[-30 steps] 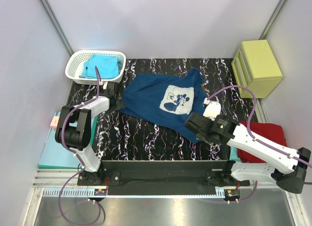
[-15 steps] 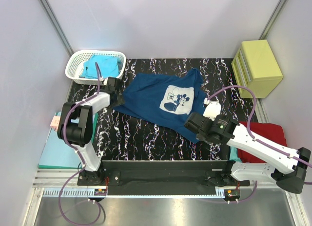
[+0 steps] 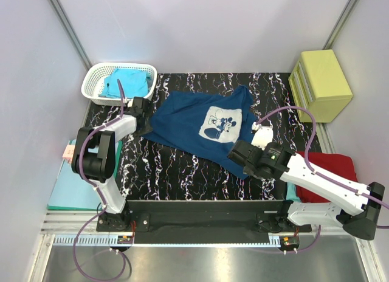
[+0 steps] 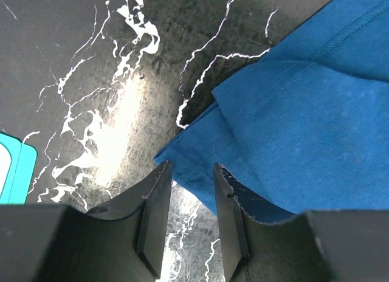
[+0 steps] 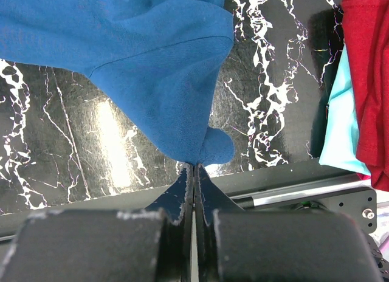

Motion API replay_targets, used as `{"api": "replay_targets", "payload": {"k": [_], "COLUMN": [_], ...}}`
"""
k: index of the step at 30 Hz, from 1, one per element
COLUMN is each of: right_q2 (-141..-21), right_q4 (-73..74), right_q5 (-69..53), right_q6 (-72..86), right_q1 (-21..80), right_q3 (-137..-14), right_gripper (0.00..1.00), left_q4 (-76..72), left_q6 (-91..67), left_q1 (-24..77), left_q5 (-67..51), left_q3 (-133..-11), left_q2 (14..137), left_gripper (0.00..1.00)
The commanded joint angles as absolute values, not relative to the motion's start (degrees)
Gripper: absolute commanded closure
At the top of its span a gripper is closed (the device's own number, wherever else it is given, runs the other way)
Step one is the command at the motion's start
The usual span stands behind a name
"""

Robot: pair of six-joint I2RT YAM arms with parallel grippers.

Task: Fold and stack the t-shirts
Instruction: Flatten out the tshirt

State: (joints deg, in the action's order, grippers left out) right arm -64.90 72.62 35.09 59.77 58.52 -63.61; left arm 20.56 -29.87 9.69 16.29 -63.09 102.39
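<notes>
My left fingers (image 4: 152, 212) stand part-open astride the navy blue cotton t-shirt (image 3: 182, 121) hem, my right fingers (image 5: 180, 194) clenched on its corner.

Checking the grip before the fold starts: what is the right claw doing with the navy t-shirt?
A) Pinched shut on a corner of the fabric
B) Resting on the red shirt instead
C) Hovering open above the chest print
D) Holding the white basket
A: in the right wrist view the right claw has its jaws pressed together on a bunched corner of the navy t-shirt.
</notes>
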Motion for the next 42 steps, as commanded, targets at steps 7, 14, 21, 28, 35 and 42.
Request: {"api": "replay_targets", "payload": {"k": [7,14,21,28,35,42], "right_q2": [-64.1,-63.4,-63.0,-62.8,-66.5,-69.4], "right_q4": [71.6,71.7,71.6,71.5,62.5,31.3], "right_q5": [37.8,37.8,37.9,42.5,54.8,62.6], "right_q6": [59.4,59.5,59.6,58.7,41.7,10.3], "right_q1": [59.0,59.0,59.0,58.9,52.7,46.1], "right_q3": [-63.6,-63.3,-63.0,-66.2,-86.1,-99.6], "right_gripper": [1.0,1.0,1.0,1.0,1.0,1.0], "left_q4": [23.6,24.7,24.6,25.4,33.7,41.8], "left_q6": [-31.3,-31.6,-31.6,-29.7,-27.4,-27.1], "left_q1": [9.2,9.2,9.2,11.2,12.7,15.2], "left_q5": [15.1,14.7,14.7,13.3,11.4,11.9], "left_q3": [-64.3,-64.7,-63.8,-62.2,-74.9,-93.5], "left_q2": [104.2,104.9,103.8,88.6,75.7,72.1], "left_gripper": [0.69,0.81,1.0,1.0,1.0,1.0]}}
